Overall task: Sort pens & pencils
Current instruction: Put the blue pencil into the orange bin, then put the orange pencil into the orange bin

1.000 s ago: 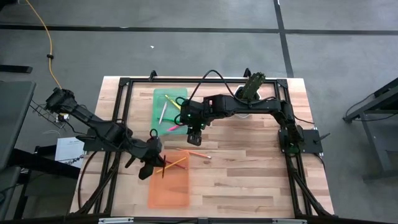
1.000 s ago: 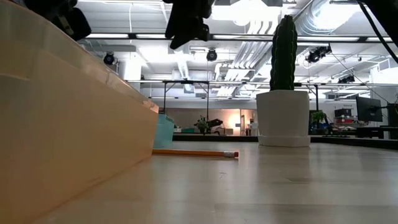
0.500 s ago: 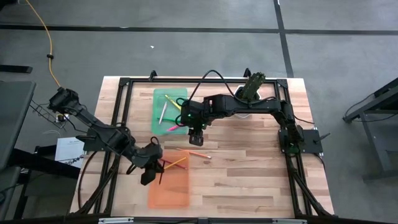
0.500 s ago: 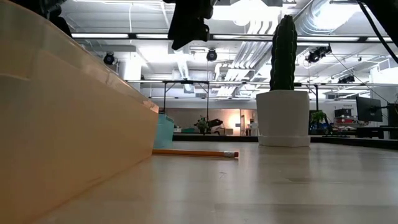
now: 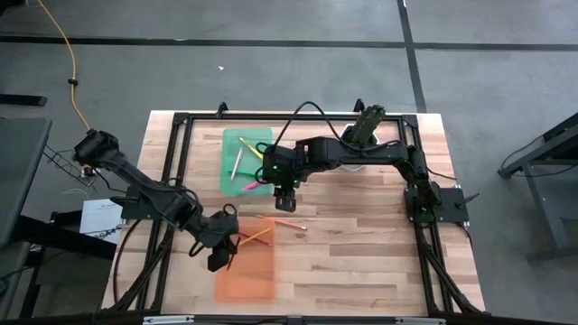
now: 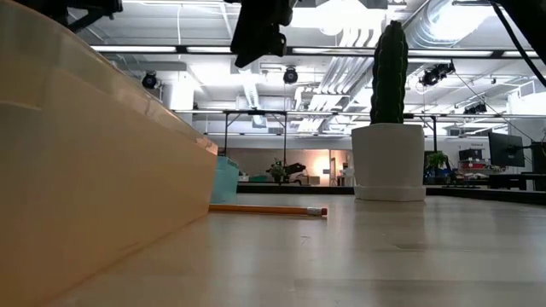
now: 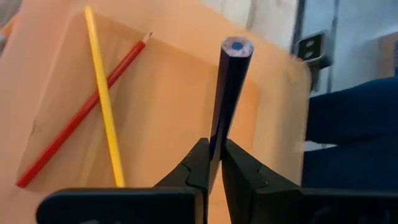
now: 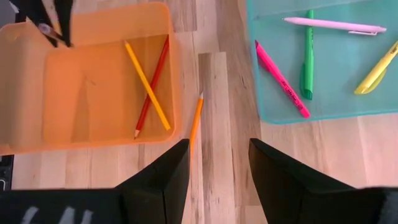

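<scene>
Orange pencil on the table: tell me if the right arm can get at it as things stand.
Probably yes. The orange pencil lies alone on bare wood beside the orange tray, and the right gripper hangs open right over it, holding nothing. The left gripper is off above the tray.

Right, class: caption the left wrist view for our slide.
Left end effector holds a dark pencil above the orange tray with red and yellow pencils.
</scene>
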Controlling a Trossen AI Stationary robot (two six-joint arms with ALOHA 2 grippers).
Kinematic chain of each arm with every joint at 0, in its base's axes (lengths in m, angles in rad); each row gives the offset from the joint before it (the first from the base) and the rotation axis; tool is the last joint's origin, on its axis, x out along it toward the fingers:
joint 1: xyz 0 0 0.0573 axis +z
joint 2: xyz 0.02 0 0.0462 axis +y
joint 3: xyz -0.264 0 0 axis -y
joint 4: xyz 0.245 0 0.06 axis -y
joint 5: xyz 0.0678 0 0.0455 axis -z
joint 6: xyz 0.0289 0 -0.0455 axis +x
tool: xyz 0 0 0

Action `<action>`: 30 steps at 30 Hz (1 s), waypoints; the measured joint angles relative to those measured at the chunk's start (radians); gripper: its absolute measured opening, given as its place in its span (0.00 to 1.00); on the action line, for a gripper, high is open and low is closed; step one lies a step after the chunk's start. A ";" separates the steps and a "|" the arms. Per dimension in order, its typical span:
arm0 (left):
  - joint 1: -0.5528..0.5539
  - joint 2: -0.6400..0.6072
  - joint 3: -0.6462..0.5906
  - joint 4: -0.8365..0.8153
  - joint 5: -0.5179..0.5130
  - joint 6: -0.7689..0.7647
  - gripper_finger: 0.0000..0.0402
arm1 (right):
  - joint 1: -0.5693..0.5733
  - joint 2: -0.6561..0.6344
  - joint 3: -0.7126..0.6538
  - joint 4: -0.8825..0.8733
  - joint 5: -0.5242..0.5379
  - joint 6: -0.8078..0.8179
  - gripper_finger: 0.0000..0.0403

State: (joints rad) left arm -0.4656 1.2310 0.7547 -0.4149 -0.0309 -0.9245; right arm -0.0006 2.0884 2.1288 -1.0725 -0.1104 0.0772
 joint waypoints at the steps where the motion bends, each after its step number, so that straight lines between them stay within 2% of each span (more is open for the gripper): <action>1: 0.000 0.010 0.000 -0.003 0.005 0.000 0.04 | 0.000 0.000 0.000 0.000 0.000 -0.001 0.39; 12: 0.000 0.038 0.000 0.006 -0.006 0.000 0.05 | 0.000 0.000 0.000 0.000 -0.006 -0.015 0.39; 22: 0.000 0.038 0.000 0.023 -0.011 0.018 0.23 | 0.000 0.000 0.000 0.000 -0.007 -0.026 0.39; 30: 0.000 0.036 0.000 0.064 -0.042 0.042 0.22 | 0.000 0.000 0.000 -0.001 -0.007 -0.029 0.39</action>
State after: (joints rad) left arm -0.4652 1.2668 0.7544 -0.3510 -0.0728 -0.8824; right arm -0.0005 2.0884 2.1288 -1.0738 -0.1169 0.0478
